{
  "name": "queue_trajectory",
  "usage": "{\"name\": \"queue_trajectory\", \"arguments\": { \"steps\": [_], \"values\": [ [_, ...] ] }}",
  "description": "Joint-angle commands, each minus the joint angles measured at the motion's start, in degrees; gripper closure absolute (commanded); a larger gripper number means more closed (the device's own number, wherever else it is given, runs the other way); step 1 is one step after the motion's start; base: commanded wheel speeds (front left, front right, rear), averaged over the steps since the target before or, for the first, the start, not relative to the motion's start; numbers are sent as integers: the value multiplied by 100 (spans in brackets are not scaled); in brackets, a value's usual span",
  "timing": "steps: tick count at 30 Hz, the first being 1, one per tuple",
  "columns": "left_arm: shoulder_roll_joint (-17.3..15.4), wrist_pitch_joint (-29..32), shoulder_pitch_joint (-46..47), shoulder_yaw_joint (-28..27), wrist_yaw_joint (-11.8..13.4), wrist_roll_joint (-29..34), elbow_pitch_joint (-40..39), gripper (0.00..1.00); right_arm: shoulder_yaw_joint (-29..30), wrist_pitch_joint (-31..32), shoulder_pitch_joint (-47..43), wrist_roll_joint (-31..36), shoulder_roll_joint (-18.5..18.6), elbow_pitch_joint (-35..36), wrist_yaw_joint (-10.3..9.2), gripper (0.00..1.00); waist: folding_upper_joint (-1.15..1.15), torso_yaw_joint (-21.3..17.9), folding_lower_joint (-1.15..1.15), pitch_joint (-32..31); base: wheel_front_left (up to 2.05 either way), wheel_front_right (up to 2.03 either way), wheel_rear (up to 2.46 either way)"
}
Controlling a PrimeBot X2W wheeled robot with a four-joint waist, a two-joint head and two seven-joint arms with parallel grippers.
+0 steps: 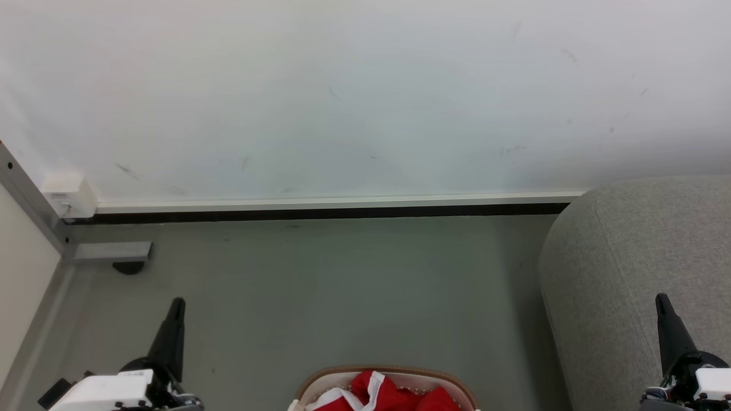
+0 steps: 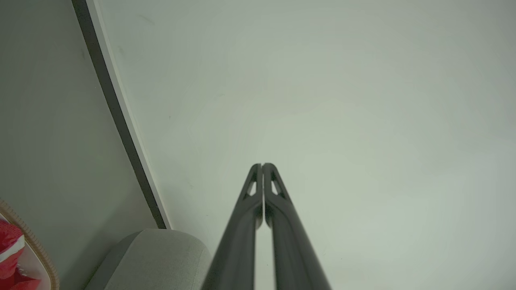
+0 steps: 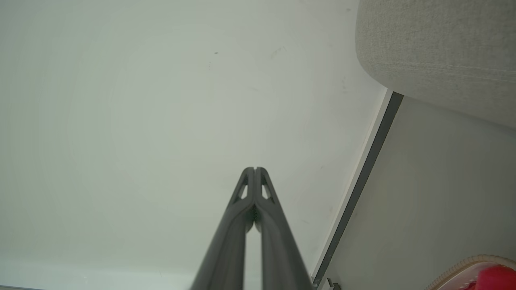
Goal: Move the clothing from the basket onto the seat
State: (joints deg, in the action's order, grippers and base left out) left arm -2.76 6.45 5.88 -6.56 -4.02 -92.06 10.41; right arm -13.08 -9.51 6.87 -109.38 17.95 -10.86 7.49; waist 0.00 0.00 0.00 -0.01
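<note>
The red clothing (image 1: 388, 397) with white trim lies in the basket (image 1: 320, 379), whose brown rim shows at the bottom centre of the head view. The grey seat (image 1: 628, 268) rises at the right. My left gripper (image 1: 178, 302) is shut at the lower left, apart from the basket, with nothing held. My right gripper (image 1: 661, 299) is shut at the lower right, in front of the seat. In the left wrist view the shut gripper (image 2: 262, 165) points at the wall, with clothing (image 2: 10, 249), basket (image 2: 38, 249) and seat (image 2: 161, 257) at the lower left. The right wrist view has the shut gripper (image 3: 254, 169), seat (image 3: 439, 52) and basket (image 3: 451, 270).
A white wall (image 1: 365, 97) with a dark skirting strip (image 1: 320, 214) stands straight ahead. A metal frame foot (image 1: 108, 251) and a white box (image 1: 71, 197) sit in the left corner. Grey floor (image 1: 342, 297) lies between the basket and the wall.
</note>
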Motion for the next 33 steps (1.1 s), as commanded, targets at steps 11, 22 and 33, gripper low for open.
{"name": "queue_trajectory", "arguments": {
  "steps": [11,22,33],
  "values": [
    [-48,-2,55,-14,-27,-65,-4,100,-3,-19,44,18,32,-2,23,100,0,0,0,0,0,0,0],
    [-48,-2,55,-14,-27,-65,-4,100,-2,-19,44,18,32,-2,23,100,0,0,0,0,0,0,0],
    [33,-3,-70,10,2,4,85,0,-18,0,-59,2,-51,-73,-1,0,0,0,0,0,0,0,0]
  ]
}}
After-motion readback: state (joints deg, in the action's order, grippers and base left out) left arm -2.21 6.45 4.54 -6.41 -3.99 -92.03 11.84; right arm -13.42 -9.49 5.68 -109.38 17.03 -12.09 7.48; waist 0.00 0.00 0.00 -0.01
